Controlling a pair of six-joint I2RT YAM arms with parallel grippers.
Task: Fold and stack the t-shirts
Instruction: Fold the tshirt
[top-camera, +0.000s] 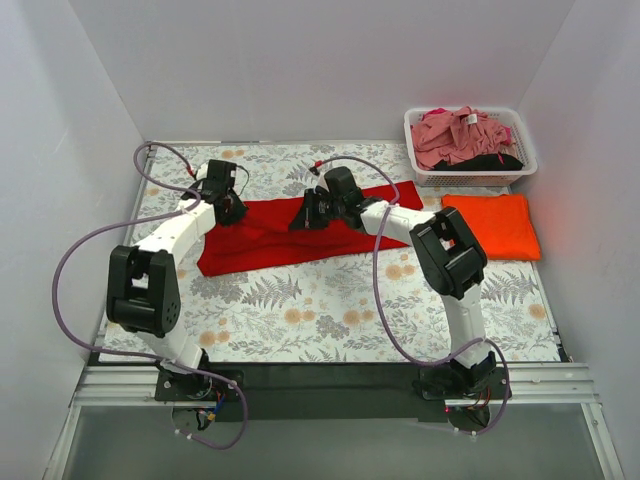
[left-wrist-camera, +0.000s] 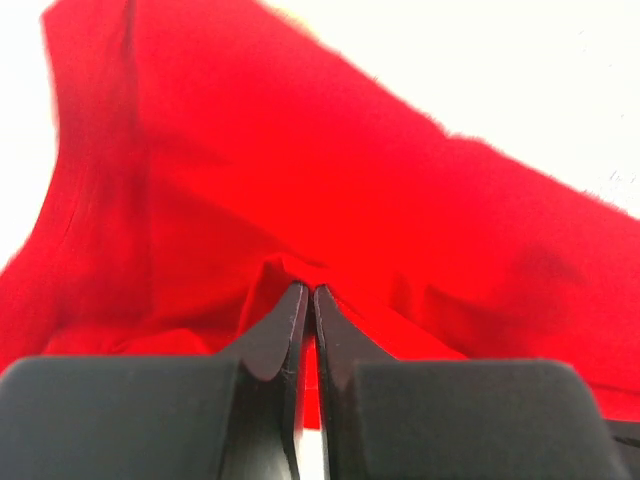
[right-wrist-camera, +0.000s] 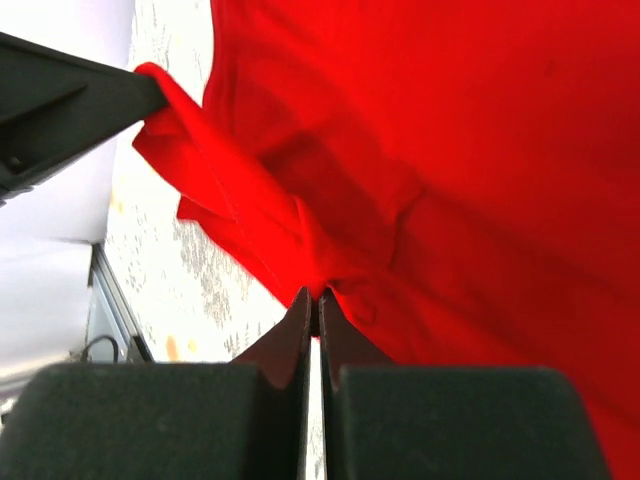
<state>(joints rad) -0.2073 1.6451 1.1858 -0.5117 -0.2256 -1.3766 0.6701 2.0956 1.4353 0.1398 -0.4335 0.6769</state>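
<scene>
The floral-print table cloth covers the work surface. On it, the bright red t-shirt of soft cloth lies as a long, wrinkled band across the middle of the table, running from near left to far right. The left gripper is pinched tight on a small fold at the left end of the red t-shirt. The right gripper is clamped the same way on a raised ridge of cloth near the garment's middle. Each grip takes only a thin nip of fabric at the fingertips, so a fast or uneven lift could pull one side free and skew the fold. The wrist views do not show how many layers are held; a single layer would let the rest sag open. The far right end of the red t-shirt lies near the bright orange t-shirt of soft cloth, folded flat; dragging could disturb it. Farthest right, the white plastic lattice basket holds a dusty pink t-shirt and a black t-shirt.
</scene>
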